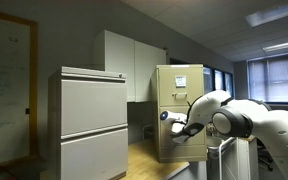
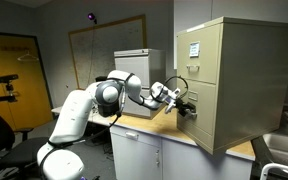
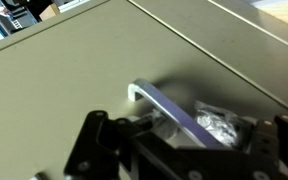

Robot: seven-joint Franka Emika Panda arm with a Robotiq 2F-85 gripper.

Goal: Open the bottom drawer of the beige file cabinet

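The beige file cabinet (image 1: 180, 100) (image 2: 239, 75) stands on a wooden counter, with a small white label on its upper drawer front. The bottom drawer (image 2: 204, 122) has a plain beige front (image 3: 74, 70) and a small metal handle (image 3: 162, 102) at its centre. My gripper (image 1: 173, 124) (image 2: 185, 105) (image 3: 199, 138) is pressed up to that front at handle height. In the wrist view the handle bar runs between the fingers, which look closed around it. The drawer front is slightly out from the cabinet.
A wider pale grey cabinet with two big drawers (image 1: 89, 120) (image 2: 132, 62) stands on the counter (image 2: 149, 127). White wall cupboards (image 1: 130, 62) hang behind. A whiteboard (image 2: 96, 50) is on the far wall. My arm reaches across the counter.
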